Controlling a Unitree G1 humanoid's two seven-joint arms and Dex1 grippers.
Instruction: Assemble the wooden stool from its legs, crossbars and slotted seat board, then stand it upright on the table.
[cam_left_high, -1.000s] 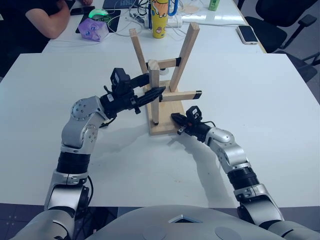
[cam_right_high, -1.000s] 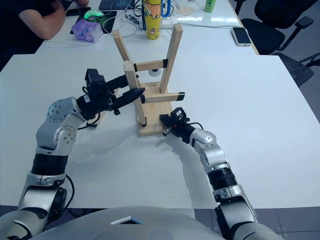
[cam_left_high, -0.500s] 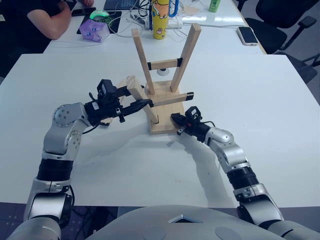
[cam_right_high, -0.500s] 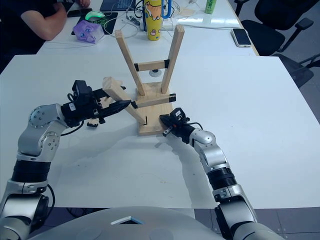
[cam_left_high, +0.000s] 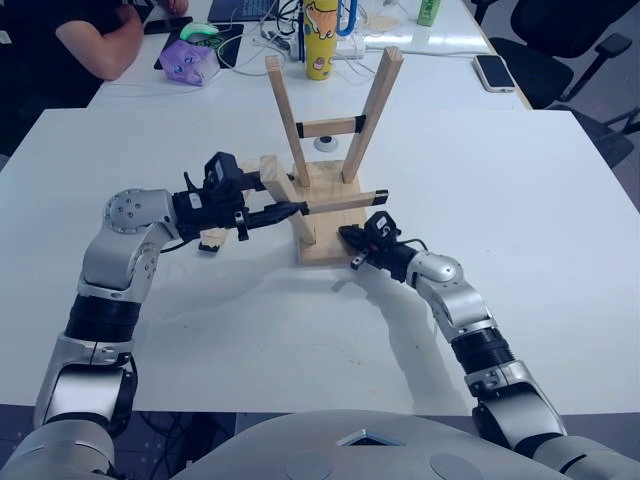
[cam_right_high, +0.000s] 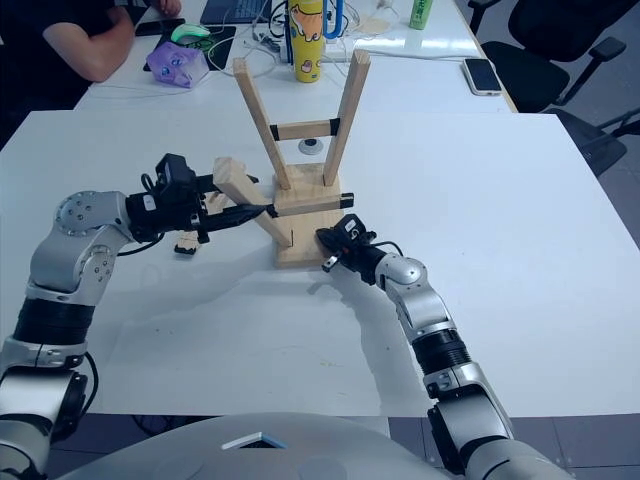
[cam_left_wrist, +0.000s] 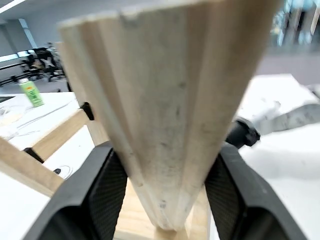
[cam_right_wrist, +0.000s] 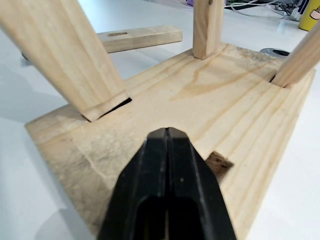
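Observation:
The stool stands upside down, its seat board (cam_left_high: 326, 250) flat on the white table. Two rear legs (cam_left_high: 285, 115) rise from it, joined by a crossbar (cam_left_high: 330, 127). A third leg (cam_left_high: 283, 188) leans left with its foot in a front slot of the board, and a second crossbar (cam_left_high: 348, 202) runs right from it. My left gripper (cam_left_high: 293, 210) is shut on this leaning leg; its black pads (cam_left_wrist: 105, 195) clamp the wood. My right gripper (cam_left_high: 356, 240) is shut, its tip (cam_right_wrist: 166, 137) resting on the board's near right corner.
A loose slotted wooden piece (cam_left_high: 212, 240) lies on the table left of the stool. A small round disc (cam_left_high: 324, 144) sits behind the board. On the back table are a yellow cup (cam_left_high: 318, 45), a purple object (cam_left_high: 187, 58) and a phone (cam_left_high: 494, 68).
The held leg went from upright to leaning left as my left arm swung outward, then came back slightly. The right gripper edged a little further onto the board.

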